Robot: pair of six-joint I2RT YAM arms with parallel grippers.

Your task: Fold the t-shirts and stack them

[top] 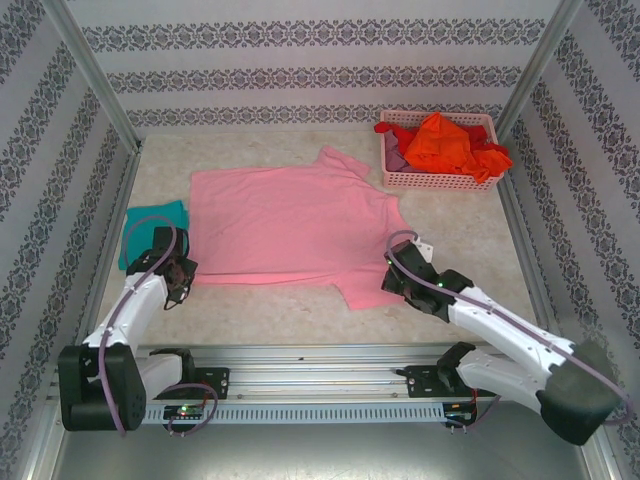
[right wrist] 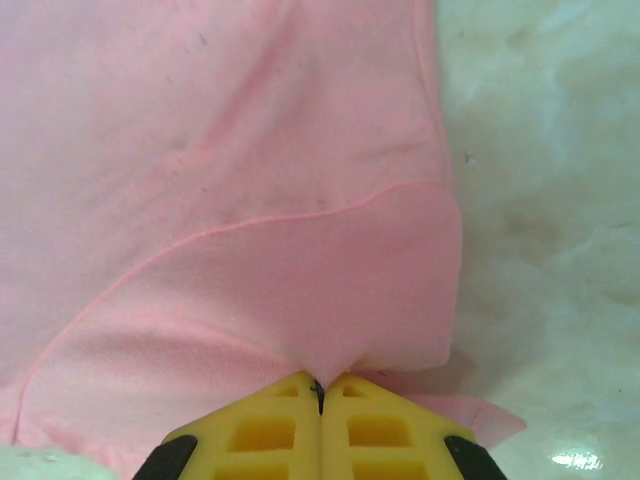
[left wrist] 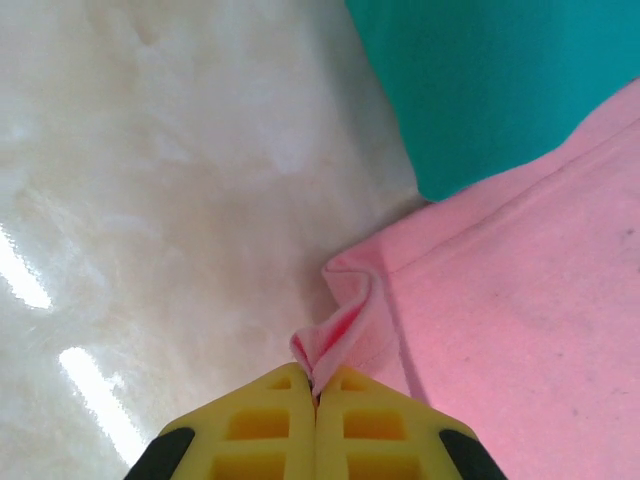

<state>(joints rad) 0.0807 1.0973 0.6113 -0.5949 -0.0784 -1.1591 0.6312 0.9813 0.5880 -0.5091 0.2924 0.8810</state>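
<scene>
The light pink t-shirt (top: 290, 225) lies spread flat at the middle of the table (top: 300, 315), hem to the left and neck to the right. Your left gripper (left wrist: 316, 385) is clamped on the near hem corner, a small pleat of cloth rising from its yellow jaws. Your right gripper (right wrist: 318, 388) is clamped on the edge of the near sleeve.

The step in hand appears to be the first fold, with nothing yet carried over. Next, lift both arms together and take the near edge toward the far one evenly, so the limp jersey neither sags nor twists.

The cloth is soft and matte with stitched hems; the tabletop is pale, marbled and glossy. A folded teal t-shirt (top: 152, 228) meets the hem. An orange t-shirt (top: 440, 140) and a red t-shirt (top: 400, 128) sit crumpled in the pink lattice basket (top: 430, 183) at the far right.
</scene>
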